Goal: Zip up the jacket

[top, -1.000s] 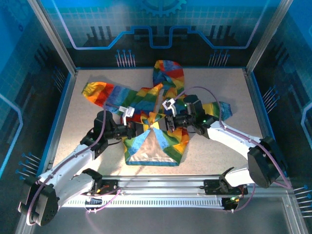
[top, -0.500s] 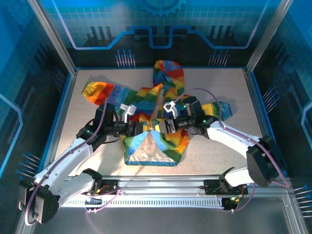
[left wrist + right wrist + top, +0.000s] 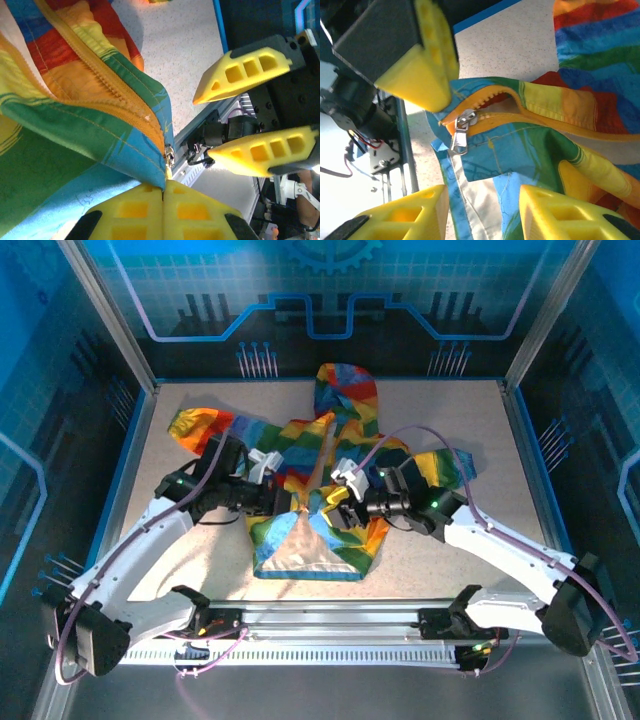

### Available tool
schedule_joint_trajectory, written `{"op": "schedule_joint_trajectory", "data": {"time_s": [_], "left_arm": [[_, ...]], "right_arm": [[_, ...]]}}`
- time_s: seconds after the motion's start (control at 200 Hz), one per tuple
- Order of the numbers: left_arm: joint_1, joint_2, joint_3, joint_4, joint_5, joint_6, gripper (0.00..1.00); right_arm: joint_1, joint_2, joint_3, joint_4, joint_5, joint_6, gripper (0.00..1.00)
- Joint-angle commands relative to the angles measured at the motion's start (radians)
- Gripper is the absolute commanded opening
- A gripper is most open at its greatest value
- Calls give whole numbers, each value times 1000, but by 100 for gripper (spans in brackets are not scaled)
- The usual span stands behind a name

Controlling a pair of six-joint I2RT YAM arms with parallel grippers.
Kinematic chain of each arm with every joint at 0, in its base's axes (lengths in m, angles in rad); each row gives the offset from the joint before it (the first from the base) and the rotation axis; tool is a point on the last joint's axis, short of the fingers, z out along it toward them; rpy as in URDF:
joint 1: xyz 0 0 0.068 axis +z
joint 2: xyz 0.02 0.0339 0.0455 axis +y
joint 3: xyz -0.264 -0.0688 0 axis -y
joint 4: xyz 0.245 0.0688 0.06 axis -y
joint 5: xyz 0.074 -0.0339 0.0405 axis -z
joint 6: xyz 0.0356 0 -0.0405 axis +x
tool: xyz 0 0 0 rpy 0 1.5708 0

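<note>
Jacket (image 3: 300,440) lies flat near the middle of the desk (image 3: 440,410), hood (image 3: 347,395) toward the far side. One sleeve (image 3: 200,430) runs out to my left, the other (image 3: 450,462) to my right. Fabric is matte and cotton-like, in horizontal rainbow stripes, creased around the front. The lower front is spread apart in a wedge, with pale whitish lining (image 3: 305,552) showing at the hem. The desk top is a speckled beige sheet with a blue border. My left claw (image 3: 163,192) is pinched tight on the bottom corner of one front panel. Its two blocky yellow fingers, moulded with square pockets, press flat together with the blue-green hem caught between them. The orange zipper (image 3: 107,95) runs along that panel edge: chunky teeth on woven orange tape, neat stitching beside it. A small silver metal slider (image 3: 461,132) sits at the zipper's bottom end, its flat pull tab dangling just beside the left claw's finger. My right claw (image 3: 482,197) is spread wide, its wedge-shaped yellow fingers gripping nothing. It hovers close in front of the slider, over the jacket's lower edge.
</note>
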State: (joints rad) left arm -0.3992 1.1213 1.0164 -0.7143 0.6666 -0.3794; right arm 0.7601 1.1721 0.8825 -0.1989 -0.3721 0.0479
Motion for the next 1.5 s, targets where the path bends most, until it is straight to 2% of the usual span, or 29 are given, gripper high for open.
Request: {"op": "schedule_joint_trajectory", "data": {"time_s": [0.0,0.145,0.245,0.51,0.815,1.356,1.411,1.496], "left_arm": [[-3,25,80,-172,-16,59,0],[-17,77,162,-364,-113,112,0],[-25,108,191,-431,-148,117,0],[-38,128,202,-437,-154,101,0],[-47,157,215,-494,-171,133,0],[-47,183,247,-572,-186,175,0],[-47,183,249,-571,-186,175,0],[-47,182,252,-573,-194,175,0]], "right_arm": [[46,-17,3,1,122,-108,43],[82,-11,-37,109,113,-109,43],[97,14,-43,157,93,-91,43],[153,103,-16,193,62,-60,42],[230,176,-10,243,147,-62,38],[272,275,32,310,162,-77,37],[274,278,32,314,165,-76,35],[274,275,29,317,167,-75,23]]}}
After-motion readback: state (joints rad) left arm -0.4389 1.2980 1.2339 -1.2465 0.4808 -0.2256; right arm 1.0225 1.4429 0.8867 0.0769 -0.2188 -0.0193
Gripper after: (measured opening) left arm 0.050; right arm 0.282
